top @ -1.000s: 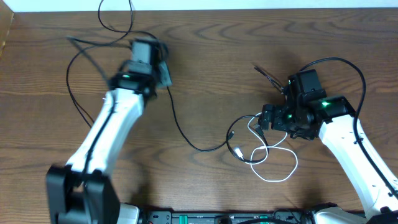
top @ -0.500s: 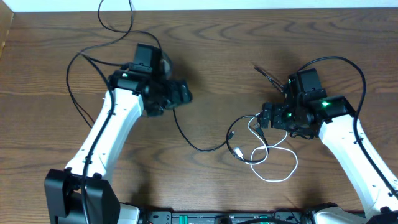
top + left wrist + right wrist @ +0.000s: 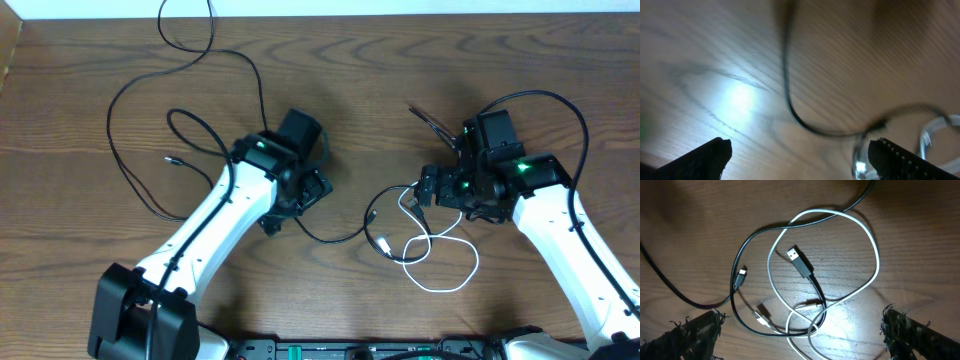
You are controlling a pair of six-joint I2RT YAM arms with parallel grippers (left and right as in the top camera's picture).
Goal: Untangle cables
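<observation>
A long black cable [image 3: 128, 175] lies in wide loops on the left of the table, and one run [image 3: 335, 239] leads toward the tangle. My left gripper [image 3: 294, 208] hangs open over that run [image 3: 790, 102], holding nothing; its view is blurred. The tangle sits in the middle right: a white cable [image 3: 445, 283] looped through a shorter black cable [image 3: 385, 243]. In the right wrist view the white loop [image 3: 873, 245] crosses the black cable with its USB plug [image 3: 799, 261]. My right gripper [image 3: 807, 340] stands open just above the knot, touching nothing.
Thick black arm cables [image 3: 560, 105] arch over the right arm. The table's far edge [image 3: 400, 13] runs along the top, and bare wood lies between the two arms.
My left arm swung from the far left toward the middle and its gripper opened, letting go of the long black cable, which now lies in loops. The right arm stayed still.
</observation>
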